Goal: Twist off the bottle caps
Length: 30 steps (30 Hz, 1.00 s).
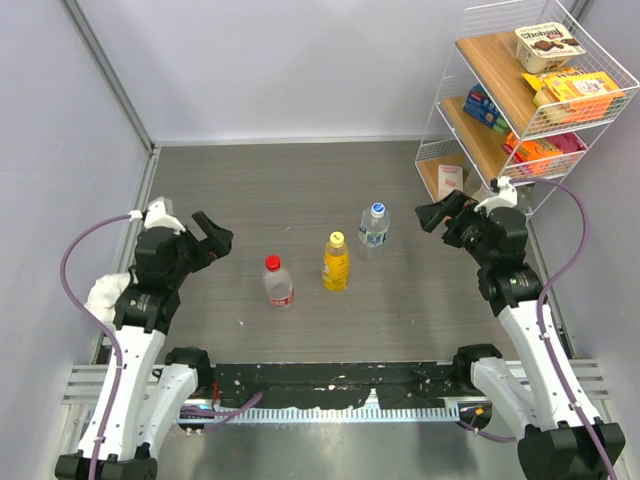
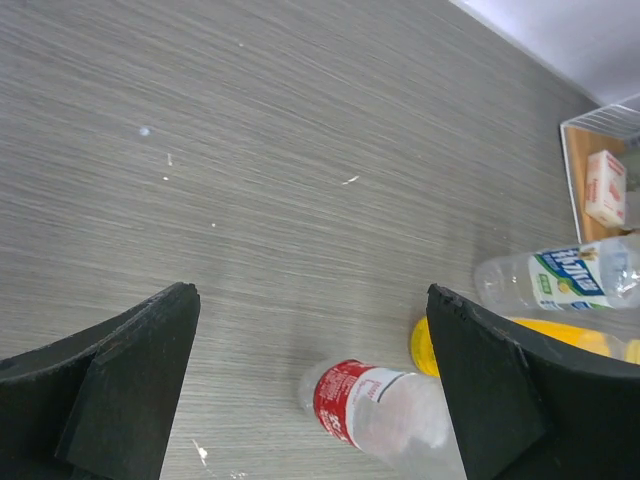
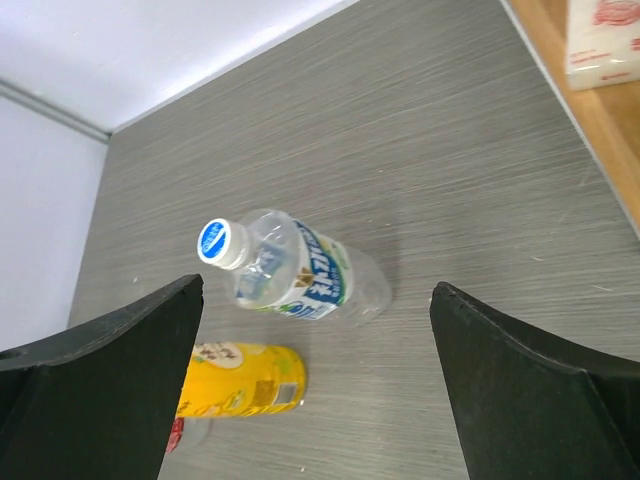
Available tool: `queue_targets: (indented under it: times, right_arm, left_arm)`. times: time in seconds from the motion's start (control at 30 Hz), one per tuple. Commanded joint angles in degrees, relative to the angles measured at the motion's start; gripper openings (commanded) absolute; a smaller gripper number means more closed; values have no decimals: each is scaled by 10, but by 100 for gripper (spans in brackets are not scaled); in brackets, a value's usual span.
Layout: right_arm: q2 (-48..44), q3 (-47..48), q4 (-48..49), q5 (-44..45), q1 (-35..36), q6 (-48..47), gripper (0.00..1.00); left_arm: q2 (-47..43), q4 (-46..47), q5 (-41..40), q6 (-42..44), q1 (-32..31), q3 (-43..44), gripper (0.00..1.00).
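Three bottles stand upright in a slanting row on the grey tabletop, all with their caps on. Nearest the left arm is the clear bottle with the red label, topped by its red cap. The yellow-orange bottle sits in the middle under a yellow cap. Farthest back is the clear bottle with the blue-white label, carrying the white-blue cap. The left jaws are spread wide and hold nothing, hovering to the left of the red-capped bottle and apart from it. From the left wrist view the red label carries white print, too blurred to read. Over on the other side, the right arm has its jaws spread and empty too, just to the right of the blue-capped bottle without touching it. The right wrist view catches bold blue lettering on that bottle's label and small print on the yellow one, and none of it can be made out. At the back right corner, a white wire rack holds a tub, orange packets and a white packet with red print.
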Motion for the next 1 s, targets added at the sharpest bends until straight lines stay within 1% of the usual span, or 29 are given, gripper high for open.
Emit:
queue_targets:
  times: [0.0,0.13,0.17,0.2,0.23,0.27,0.3,0.33,0.37,0.43,0.47,0.6,0.63,0.7,0.83,0.97]
  right_arm:
    - [-4,33,-7,-74,9,12,100]
    - [22,74,-17,-77,39,1,100]
    - [41,95,-17,-77,63,-13,100]
    - [59,107,-27,-62,96,-22,100]
    - [72,138,-35,-46,113,-42,100]
    - [96,156,-52,-9,156,-54,100]
    - [106,184,-62,11,175,-79,100]
    - [128,201,-84,64,217,-91,100]
    - [136,224,-94,127,239,-112,100]
    - [161,248,-113,184,283,-132,100]
    - [177,256,-121,199,306,-144,100]
    - [222,265,-127,291,369,-159,100]
    - [230,265,-129,328,377,-159,100]
    - [256,268,-130,369,393,-153,98]
    - [307,281,-123,391,393,-150,86]
    - [323,292,-112,425,392,-146,85]
  left_arm:
    - [2,-18,55,-6,2,13,100]
    - [46,-38,85,-2,2,34,100]
    - [55,-42,100,0,2,41,100]
    - [68,-42,115,2,2,47,100]
    - [75,-39,133,5,2,50,100]
    - [82,-33,149,8,2,52,100]
    - [87,-25,160,9,2,52,100]
    - [92,-18,168,11,2,53,100]
    - [95,-11,174,11,2,52,100]
    - [103,-7,185,12,2,56,100]
    - [107,-6,191,13,2,56,100]
    - [116,28,221,11,2,42,100]
    - [121,38,228,11,2,40,100]
    - [137,56,242,12,2,39,100]
    - [178,76,267,11,2,52,100]
    - [208,95,293,16,2,62,100]
